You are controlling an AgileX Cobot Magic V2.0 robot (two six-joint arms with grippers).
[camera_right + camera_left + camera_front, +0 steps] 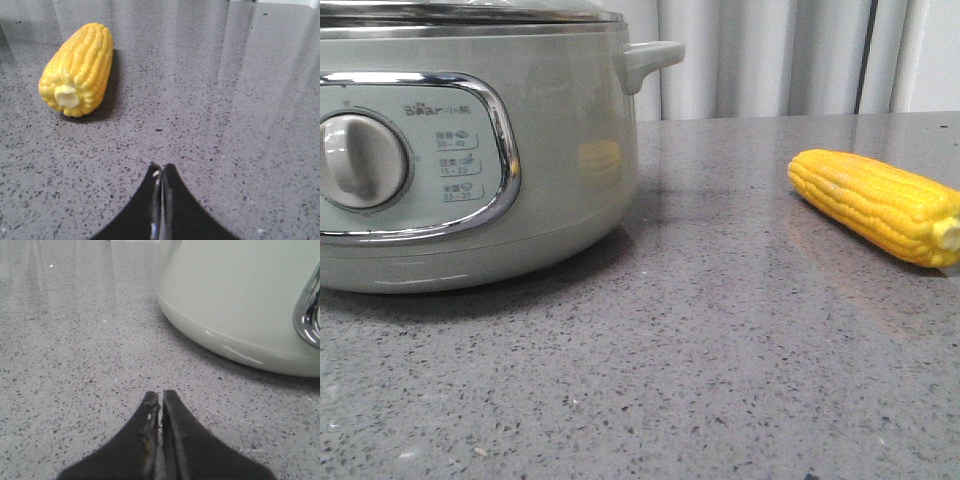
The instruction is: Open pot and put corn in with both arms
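Note:
The pale grey-green pot (560, 130) stands at the left of the front view, with its chrome-framed panel, round dial (360, 160) and a stubby side handle (650, 58); its lid rim sits on top, closed. The yellow corn (880, 205) lies on the table at the right, stub end toward me. My left gripper (161, 394) is shut and empty, low over the table short of the pot's wall (240, 305). My right gripper (161, 167) is shut and empty, apart from the corn (77, 67). Neither gripper shows in the front view.
The grey speckled stone table (720, 340) runs between pot and corn. Pale curtains (770, 55) hang behind the table's far edge.

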